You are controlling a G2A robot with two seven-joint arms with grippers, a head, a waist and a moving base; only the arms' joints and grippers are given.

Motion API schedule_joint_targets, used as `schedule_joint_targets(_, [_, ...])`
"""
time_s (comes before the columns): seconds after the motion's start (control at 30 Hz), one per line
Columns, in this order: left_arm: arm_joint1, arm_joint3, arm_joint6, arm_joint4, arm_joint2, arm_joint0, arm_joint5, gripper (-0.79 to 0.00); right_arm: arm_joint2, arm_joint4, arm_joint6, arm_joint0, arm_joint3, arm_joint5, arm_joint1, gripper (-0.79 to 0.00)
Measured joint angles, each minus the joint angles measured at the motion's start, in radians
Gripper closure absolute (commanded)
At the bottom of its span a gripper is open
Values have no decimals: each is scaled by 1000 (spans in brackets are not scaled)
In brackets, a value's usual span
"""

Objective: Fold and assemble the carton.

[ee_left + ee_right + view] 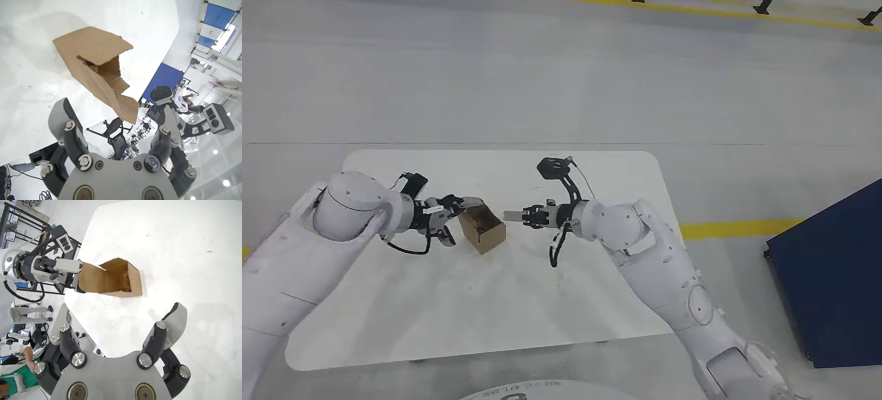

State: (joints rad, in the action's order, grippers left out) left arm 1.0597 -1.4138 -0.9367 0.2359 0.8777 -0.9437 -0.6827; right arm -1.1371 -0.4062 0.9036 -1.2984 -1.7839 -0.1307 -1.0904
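Left gripper (460, 208) at carton (484, 229), right gripper (510, 215) near

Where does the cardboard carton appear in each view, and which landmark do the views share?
Top view: cardboard carton left of centre on the white table.
Left wrist view: cardboard carton just ahead of the open left gripper.
Right wrist view: cardboard carton beyond the open right gripper, open end visible.
Shared landmark: the white table.
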Motion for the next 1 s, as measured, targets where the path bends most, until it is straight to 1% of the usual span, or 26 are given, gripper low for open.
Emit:
schedule_joint_targets(0.03, [2,3,8,-6,-8,7,-8,-231,-2,1,0,-2,-2,1,1,-782])
schedule_joint_targets(0.07, [4,5,15,-13,-13,12,-15,-145,-4,1,-1,-4,-3,3,1,-782])
schedule_joint_targets(0.1, [5,6,22,-22,-19,17,-21,-15,-6,2,-2,-5,-5,4,2,-785])
schedule_joint_targets(0.13, [7,7,32,-34,-28,22,-26,0,-8,2,-2,-8,-6,5,2,-785])
schedule_joint_targets(0.23, [9,-1,34,-80,-56,36,-11,0,-14,5,-3,-14,-11,7,4,-785])
schedule_joint_targets(0.4, [3,-12,-64,-180,-107,63,78,0,-23,9,-7,-22,-17,8,6,-785])
schedule_joint_targets(0.57, [-13,-34,-158,-293,-126,77,217,0,-36,15,-15,-36,-28,13,9,-785])
schedule_joint_targets(0.63, [-20,-41,-167,-339,-125,78,256,0,-41,17,-17,-41,-31,15,10,-785])
schedule_joint_targets(0.73, [-25,-53,-137,-402,-120,80,306,0,-45,20,-21,-46,-36,19,11,-785])
schedule_joint_targets(0.8, [-26,-54,-131,-409,-118,81,321,0,-48,33,-26,-48,-39,24,11,-785])
schedule_joint_targets(1.0, [-26,-54,-132,-407,-118,81,314,0,-50,40,-28,-49,-40,26,11,-785])
